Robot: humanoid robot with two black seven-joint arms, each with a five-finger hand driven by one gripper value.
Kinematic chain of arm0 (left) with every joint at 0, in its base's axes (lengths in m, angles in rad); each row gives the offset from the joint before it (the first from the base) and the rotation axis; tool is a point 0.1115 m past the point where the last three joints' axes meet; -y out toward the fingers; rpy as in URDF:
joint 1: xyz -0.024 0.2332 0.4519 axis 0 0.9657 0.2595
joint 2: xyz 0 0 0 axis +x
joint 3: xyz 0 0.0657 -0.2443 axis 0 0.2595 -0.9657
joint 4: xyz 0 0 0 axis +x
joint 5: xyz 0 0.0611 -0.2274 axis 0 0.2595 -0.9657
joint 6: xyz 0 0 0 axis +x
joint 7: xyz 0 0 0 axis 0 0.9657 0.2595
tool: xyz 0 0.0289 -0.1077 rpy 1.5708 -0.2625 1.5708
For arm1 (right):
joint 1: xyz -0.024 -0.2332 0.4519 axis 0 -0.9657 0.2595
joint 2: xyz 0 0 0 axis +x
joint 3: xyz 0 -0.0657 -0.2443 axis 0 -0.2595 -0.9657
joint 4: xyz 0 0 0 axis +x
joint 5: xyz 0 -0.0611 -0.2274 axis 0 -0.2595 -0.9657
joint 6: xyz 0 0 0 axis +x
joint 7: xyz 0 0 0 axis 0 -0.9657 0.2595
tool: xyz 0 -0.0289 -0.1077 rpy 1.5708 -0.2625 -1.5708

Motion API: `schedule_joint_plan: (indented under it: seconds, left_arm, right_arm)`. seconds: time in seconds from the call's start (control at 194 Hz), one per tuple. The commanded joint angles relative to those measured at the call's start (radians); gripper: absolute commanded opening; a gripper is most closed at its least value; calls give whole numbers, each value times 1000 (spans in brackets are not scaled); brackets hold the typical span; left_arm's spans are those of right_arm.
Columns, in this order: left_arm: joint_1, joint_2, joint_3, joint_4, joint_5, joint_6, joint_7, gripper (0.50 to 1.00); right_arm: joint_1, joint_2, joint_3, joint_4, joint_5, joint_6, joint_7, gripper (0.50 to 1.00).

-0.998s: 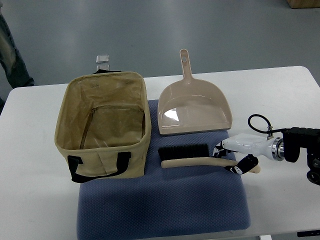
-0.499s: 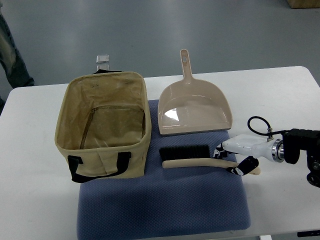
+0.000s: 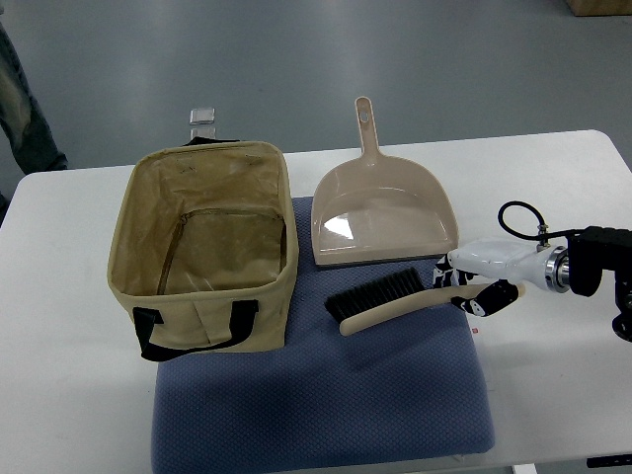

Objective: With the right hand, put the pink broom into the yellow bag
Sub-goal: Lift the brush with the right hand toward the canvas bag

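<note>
The pink broom [image 3: 395, 301], a hand brush with black bristles and a pale handle, is tilted over the blue mat [image 3: 326, 395], its handle end raised to the right. My right hand [image 3: 469, 286] is shut on the handle's end. The yellow bag [image 3: 202, 247] stands open at the left with black straps at its front, well apart from the broom. The left arm is out of the picture.
A pink dustpan [image 3: 383, 217] lies just behind the broom, its handle pointing away. A small clear item [image 3: 202, 117] sits past the bag at the table's far edge. The white table [image 3: 553, 197] is bare at the right. A person's trouser leg shows at the top left.
The right hand closed on the handle and lifted it up and to the right. The broom has swung from lying level to a tilt, bristle end shifted right.
</note>
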Motion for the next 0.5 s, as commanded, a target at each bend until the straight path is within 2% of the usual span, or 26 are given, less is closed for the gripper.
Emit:
schedule_joint_plan:
  seconds: [0.0, 0.319, 0.494]
  left_arm:
    - [0, 0, 0, 0, 0, 0, 0, 1000]
    - [0, 0, 0, 0, 0, 0, 0, 1000]
    - [0, 0, 0, 0, 0, 0, 0, 1000]
  right_arm:
    - [2, 5, 1, -3, 0, -2, 0, 500]
    - [36, -17, 37, -29, 15, -10, 8, 500]
    - [74, -80, 83, -49, 26, -14, 25, 500]
